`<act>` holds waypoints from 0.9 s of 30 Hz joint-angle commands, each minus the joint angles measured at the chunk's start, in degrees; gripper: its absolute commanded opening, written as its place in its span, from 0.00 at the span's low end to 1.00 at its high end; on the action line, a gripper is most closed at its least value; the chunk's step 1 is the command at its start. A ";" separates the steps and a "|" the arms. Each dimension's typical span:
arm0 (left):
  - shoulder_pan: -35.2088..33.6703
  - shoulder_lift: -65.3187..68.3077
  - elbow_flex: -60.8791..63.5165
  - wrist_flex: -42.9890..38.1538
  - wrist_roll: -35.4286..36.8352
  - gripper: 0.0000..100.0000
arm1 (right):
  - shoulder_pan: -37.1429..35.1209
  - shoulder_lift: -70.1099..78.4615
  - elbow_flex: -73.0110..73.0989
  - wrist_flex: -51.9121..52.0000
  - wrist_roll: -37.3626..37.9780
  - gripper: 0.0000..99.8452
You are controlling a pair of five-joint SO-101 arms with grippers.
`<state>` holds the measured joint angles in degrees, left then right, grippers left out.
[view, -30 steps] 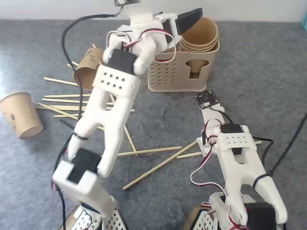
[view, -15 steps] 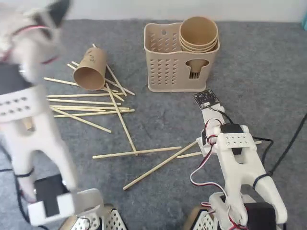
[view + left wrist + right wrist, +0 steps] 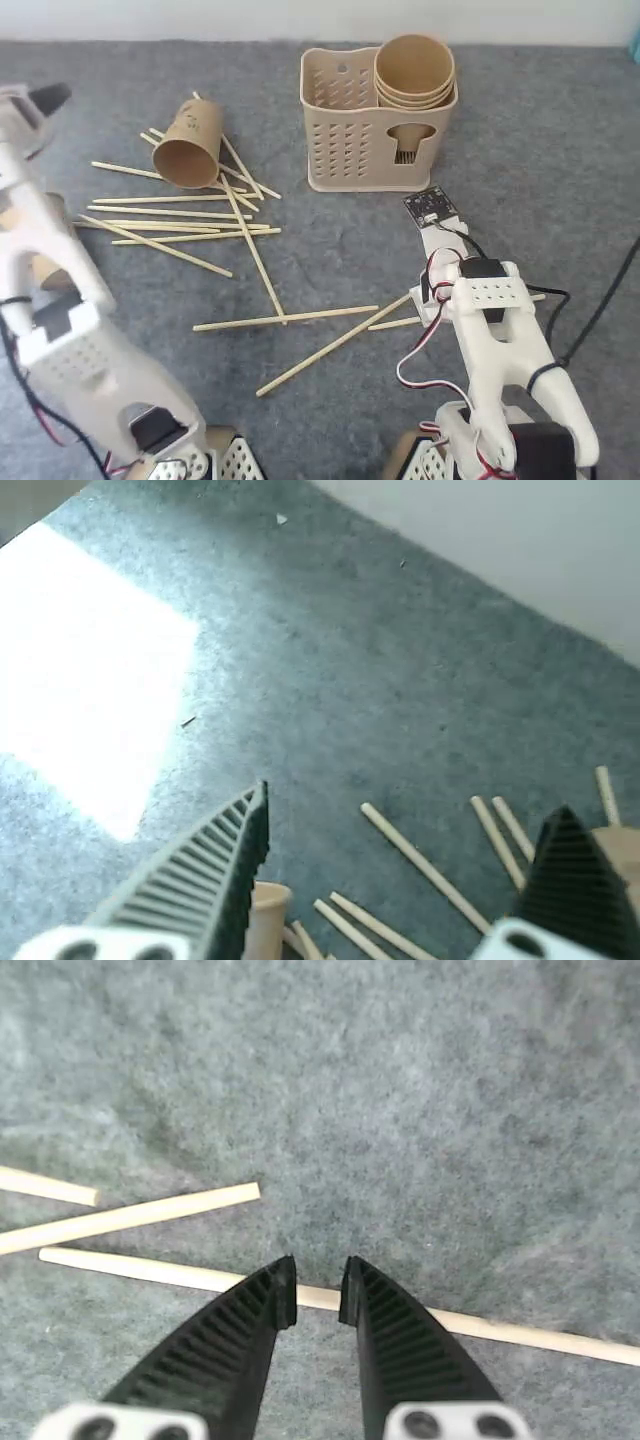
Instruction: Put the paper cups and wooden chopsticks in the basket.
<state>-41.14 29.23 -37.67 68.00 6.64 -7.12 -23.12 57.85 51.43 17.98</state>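
High view shows the left gripper (image 3: pixel 38 100) swung away from the basket (image 3: pixel 345 150) to the far left, wide open, probably over the next cup (image 3: pixel 265 920); the right gripper (image 3: pixel 315 1290), slightly open, hovers over a chopstick (image 3: pixel 150 1272)

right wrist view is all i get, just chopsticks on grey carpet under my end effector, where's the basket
observer: the basket stands upright at the far side of the table, straight out beyond your arm, with bare carpet between the two.
operator: ok any cups lying outside it
observer: yes, a paper cup lies on its side on top of the scattered chopsticks, off toward the left arm's side of the basket.
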 commanded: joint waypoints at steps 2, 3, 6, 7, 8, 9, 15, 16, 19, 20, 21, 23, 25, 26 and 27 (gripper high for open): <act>-1.93 7.38 -14.20 8.44 -5.45 0.36 | 0.84 -0.22 -0.09 -0.92 0.18 0.10; -2.11 9.41 -17.01 11.08 -7.30 0.33 | 0.84 -0.22 -0.09 -0.92 0.18 0.10; -2.02 15.30 -24.84 19.34 -13.71 0.28 | 0.75 -0.22 -0.09 -0.92 0.18 0.10; -2.02 17.32 -27.21 21.10 -14.33 0.27 | 0.75 -0.22 -0.09 -0.92 0.18 0.10; -2.11 19.16 -29.85 21.98 -13.80 0.28 | 0.75 -0.22 -0.09 -0.92 0.18 0.10; -2.20 20.92 -32.57 22.42 -12.92 0.29 | 0.75 -0.22 -0.09 -0.92 0.18 0.10; -3.60 28.57 -43.03 25.14 -13.71 0.33 | 0.75 -0.22 -0.09 -0.75 0.18 0.10; -3.60 29.36 -43.56 25.67 -14.51 0.33 | 0.75 -0.22 -0.09 -0.75 0.18 0.10; -4.04 31.21 -43.65 26.46 -14.95 0.33 | 0.75 -0.22 -0.09 -0.66 0.18 0.10; -4.22 31.65 -43.65 26.90 -14.86 0.32 | 0.75 -0.22 -0.09 -0.66 0.18 0.10; -4.31 32.09 -43.65 27.43 -15.12 0.30 | 0.75 -0.22 -0.09 -0.66 0.18 0.10; -4.40 32.53 -43.65 28.92 -15.30 0.24 | 0.75 -0.22 -0.09 -0.66 0.18 0.10; -4.84 32.62 -43.65 30.77 -15.91 0.16 | 0.75 -0.22 -0.09 -0.66 0.18 0.10; -4.92 32.53 -43.65 31.65 -16.88 0.12 | 0.75 -0.22 -0.09 -0.66 0.18 0.10; -5.10 32.35 -43.65 32.53 -17.93 0.09 | 0.75 -0.22 -0.09 -0.66 0.18 0.10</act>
<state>-45.63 62.90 -78.64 97.63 -8.92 -7.12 -23.12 57.85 51.43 17.98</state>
